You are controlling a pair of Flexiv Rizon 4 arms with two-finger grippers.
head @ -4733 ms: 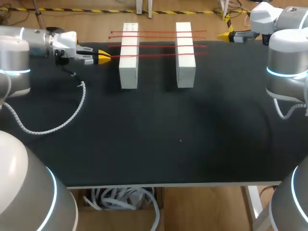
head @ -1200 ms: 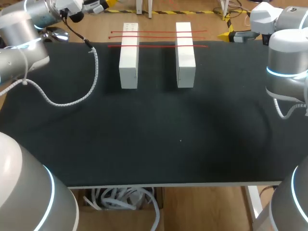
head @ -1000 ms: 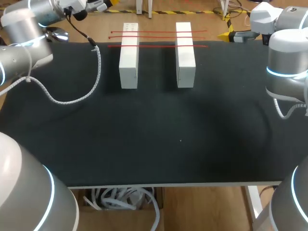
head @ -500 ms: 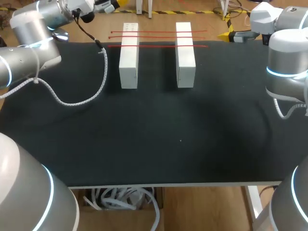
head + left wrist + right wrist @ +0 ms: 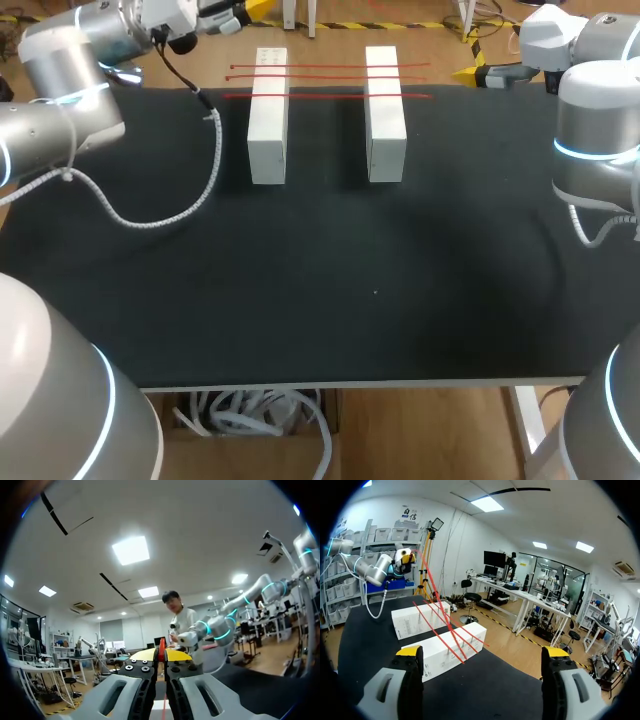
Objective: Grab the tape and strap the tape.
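The left gripper (image 5: pixel 240 10) is held high past the far left edge of the table (image 5: pixel 300 300), its fingers pinched on a red tape (image 5: pixel 161 652). Three further red tapes (image 5: pixel 330 96) are laid across two white blocks (image 5: pixel 268 140). The right gripper (image 5: pixel 482 655) is spread wide, well apart from them.

Bright, even overhead light; faint shadows beside the white blocks (image 5: pixel 268 130) on black table (image 5: pixel 350 300)

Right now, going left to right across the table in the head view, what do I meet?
Coiled cable → left white block → right white block → right pincer, at the far edge.
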